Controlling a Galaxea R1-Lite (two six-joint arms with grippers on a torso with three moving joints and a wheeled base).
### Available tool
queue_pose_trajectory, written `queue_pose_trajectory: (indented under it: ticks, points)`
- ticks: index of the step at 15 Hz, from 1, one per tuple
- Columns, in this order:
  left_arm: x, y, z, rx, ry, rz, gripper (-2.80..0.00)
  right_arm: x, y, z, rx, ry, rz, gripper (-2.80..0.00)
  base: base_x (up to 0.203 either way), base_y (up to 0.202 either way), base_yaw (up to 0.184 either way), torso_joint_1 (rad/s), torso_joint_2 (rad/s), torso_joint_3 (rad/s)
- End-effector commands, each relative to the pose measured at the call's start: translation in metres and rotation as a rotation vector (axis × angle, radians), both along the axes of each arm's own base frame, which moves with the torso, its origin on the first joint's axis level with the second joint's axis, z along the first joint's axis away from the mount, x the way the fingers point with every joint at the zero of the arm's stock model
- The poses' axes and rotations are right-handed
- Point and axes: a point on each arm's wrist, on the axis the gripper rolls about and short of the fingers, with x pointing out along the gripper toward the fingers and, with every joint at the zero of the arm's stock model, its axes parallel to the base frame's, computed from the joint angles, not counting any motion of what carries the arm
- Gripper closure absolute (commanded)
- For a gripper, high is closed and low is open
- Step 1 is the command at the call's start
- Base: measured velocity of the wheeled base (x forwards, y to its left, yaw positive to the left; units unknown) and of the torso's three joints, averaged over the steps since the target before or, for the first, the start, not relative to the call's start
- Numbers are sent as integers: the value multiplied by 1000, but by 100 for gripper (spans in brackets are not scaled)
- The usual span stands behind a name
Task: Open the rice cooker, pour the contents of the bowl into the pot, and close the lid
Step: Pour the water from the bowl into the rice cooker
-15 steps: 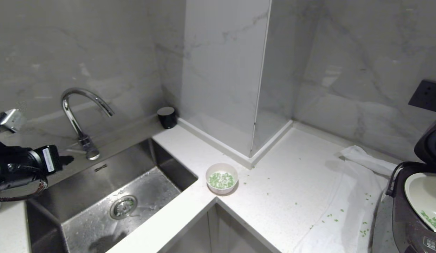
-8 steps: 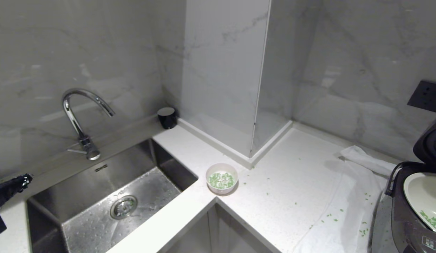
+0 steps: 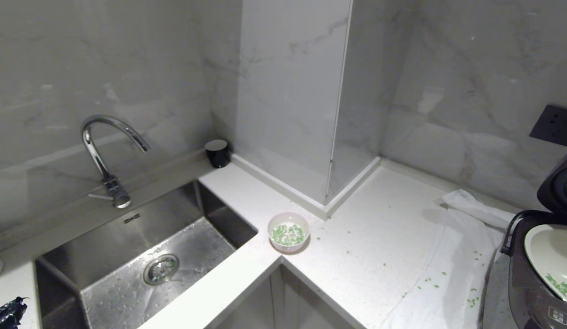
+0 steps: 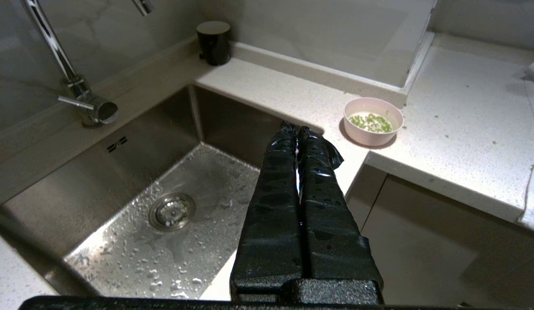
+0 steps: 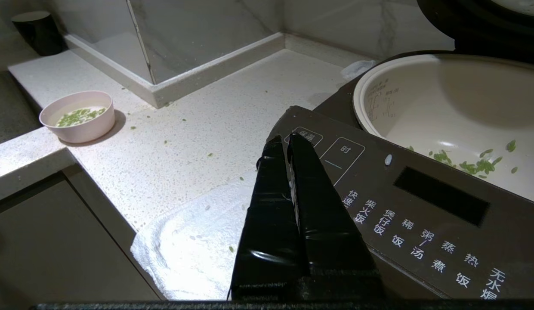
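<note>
While the left gripper moves and the right stays still, grippers first, then outward to the wall:

Left gripper (image 4: 297, 129): fingers pressed together, holding nothing; only a black tip showing at the lower left corner of the head view (image 3: 9, 311); in its wrist view, over the near edge of the sink.

Right gripper (image 5: 284, 140): fingers together, empty; in its wrist view, in front of the cooker's button panel and above the white cloth (image 5: 198, 241); not visible in the head view.

Rice cooker (image 3: 530, 292): lower right edge of the head view, cut off by the frame; lid (image 3: 557, 183) raised upright behind it.

Pot (image 5: 447, 107): seated in the cooker, white inside, with a few green bits on its floor.

Sink (image 3: 128, 256): lower left of the head view, steel, wet with droplets, drain near its middle.

Bowl (image 3: 288, 231): centre of the head view, upright on the white counter (image 3: 356, 256) at the sink's right corner, well apart from the cooker.

Contents (image 3: 288, 234): green bits inside the bowl; more strewn on the counter and the cloth toward the cooker.

Faucet (image 3: 105, 151): left of centre, behind the sink.

Black cup (image 3: 217, 152): upper centre-left, at the foot of the marble wall.

Wall socket (image 3: 553, 124): right edge, dark, on the wall above the cooker.
</note>
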Motion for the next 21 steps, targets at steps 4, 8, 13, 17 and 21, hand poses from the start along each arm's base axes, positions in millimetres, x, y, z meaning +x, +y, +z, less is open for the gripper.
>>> queue_pose_trajectory:
  ticks: [4, 8, 13, 17, 21]
  points:
    - [-20, 0, -49, 5, -84, 31, 0, 0, 0, 0, 0, 1, 1, 0, 0, 0, 0, 0, 0, 0]
    - [-18, 3, -76, 22, -50, 164, 0, 0, 0, 0, 0, 0, -1, 0, 0, 0, 0, 0, 0, 0]
    - [-18, 3, -75, 35, -55, 155, 0, 0, 0, 0, -1, 0, 1, 0, 0, 0, 0, 0, 0, 0]
    - [-18, 5, -83, 94, 6, 236, 0, 0, 0, 0, -1, 0, 1, 0, 0, 0, 0, 0, 0, 0]
    - [-18, 5, -84, 84, 10, 238, 0, 0, 0, 0, -1, 0, 1, 0, 0, 0, 0, 0, 0, 0]
